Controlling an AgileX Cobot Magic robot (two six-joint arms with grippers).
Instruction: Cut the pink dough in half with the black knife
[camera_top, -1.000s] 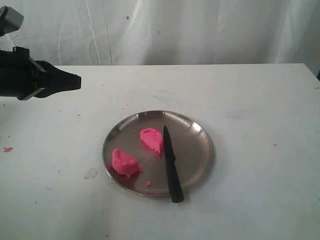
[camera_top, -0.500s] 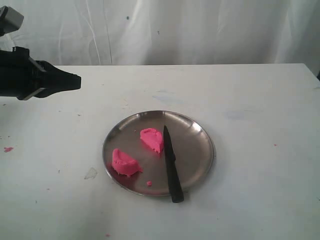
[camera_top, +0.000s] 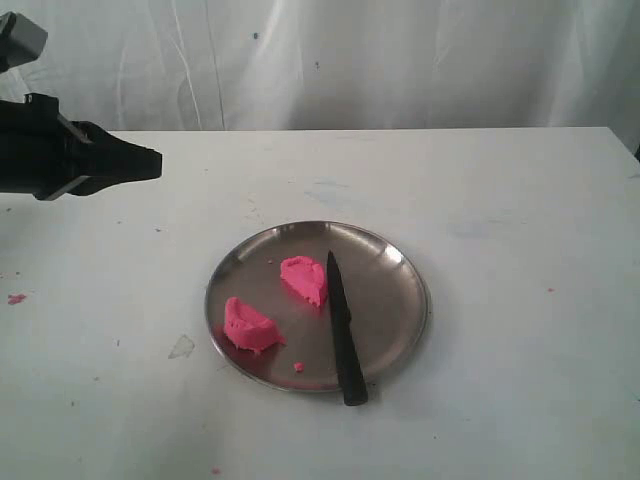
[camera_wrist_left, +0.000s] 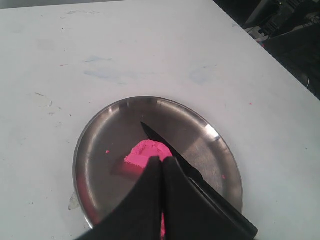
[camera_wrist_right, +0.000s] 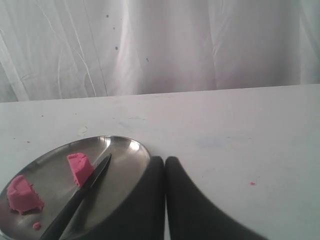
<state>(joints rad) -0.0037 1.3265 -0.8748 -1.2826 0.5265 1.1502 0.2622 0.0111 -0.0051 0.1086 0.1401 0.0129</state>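
pink dough (camera_top: 303, 280) lies in two halves on the steel plate (camera_top: 388, 290), one near the middle, the second half (camera_top: 248, 326) by the left rim. black knife (camera_top: 343, 335) rests against the middle one, handle over the near rim. left gripper (camera_top: 153, 162) and right gripper (camera_wrist_right: 165, 167) are both clenched, empty.

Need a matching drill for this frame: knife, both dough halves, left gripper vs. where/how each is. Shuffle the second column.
1. knife
2. far dough half
3. near dough half
4. left gripper

A. shut, off to the side of the plate
B. right beside the blade
C. lying on the plate, handle end over the rim
D. near the rim, clear of the knife

Pairs: 1-C, 2-B, 3-D, 4-A
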